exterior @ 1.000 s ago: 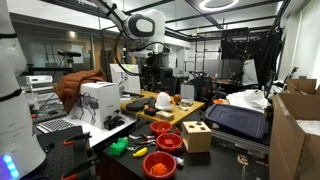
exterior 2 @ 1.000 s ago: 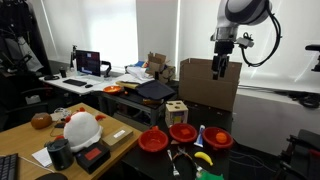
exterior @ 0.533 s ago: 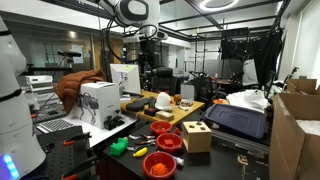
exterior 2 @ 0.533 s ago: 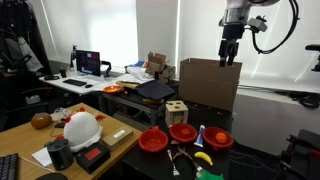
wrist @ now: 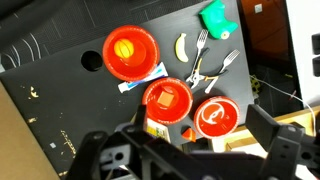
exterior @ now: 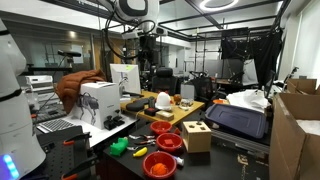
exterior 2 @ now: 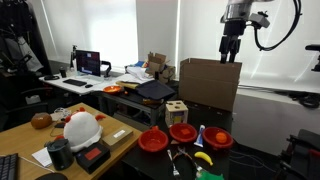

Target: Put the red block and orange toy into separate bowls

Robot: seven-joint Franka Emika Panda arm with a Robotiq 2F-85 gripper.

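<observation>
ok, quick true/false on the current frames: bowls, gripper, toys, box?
1. Three red bowls sit on the table. True.
2. The gripper is clamped on a bowl. False: it hangs high above the table with its jaws open and holds nothing.
3. The green toy lies inside a bowl. False: it lies on the table outside the bowls, near the forks.
4. A tan wooden box stands right next to the bowls. True.
5. The yellow piece lies on the table between a bowl and the forks. True.
</observation>
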